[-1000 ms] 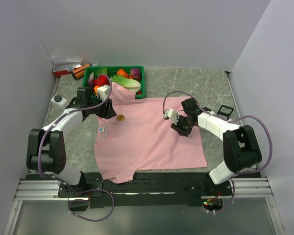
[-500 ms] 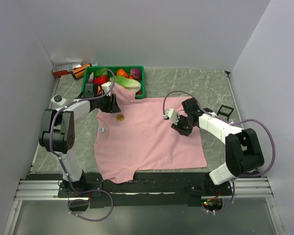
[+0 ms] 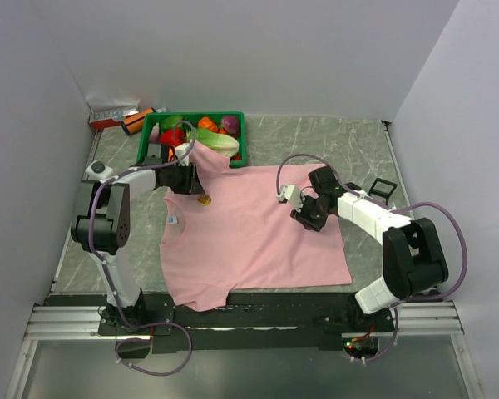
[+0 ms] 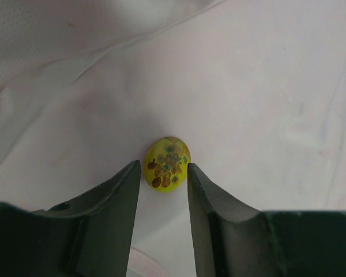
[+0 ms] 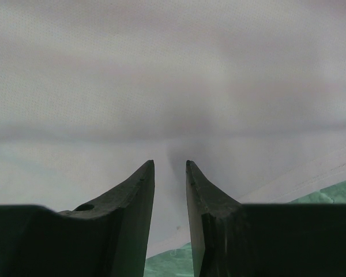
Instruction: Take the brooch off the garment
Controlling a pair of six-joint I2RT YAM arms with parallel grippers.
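The pink garment [image 3: 249,229] lies flat on the table. The brooch [image 3: 205,199], a small yellow oval with brown flowers, sits on it near the collar. In the left wrist view the brooch [image 4: 168,163] lies just at my fingertips, its lower half between the tips. My left gripper [image 3: 195,186] is narrowly open around it, the right tip at its edge. My right gripper [image 3: 306,219] rests on the garment's right part. In its wrist view the fingers [image 5: 139,190] stand a small gap apart with the tips on the cloth [image 5: 173,86].
A green bin [image 3: 239,125] of toy vegetables stands at the back, just beyond the garment's collar and my left gripper. A box and a can [image 3: 116,116] lie at the back left. A small black frame [image 3: 383,188] sits right of the garment.
My left gripper has come down until its tips flank the brooch. The right arm has not moved.
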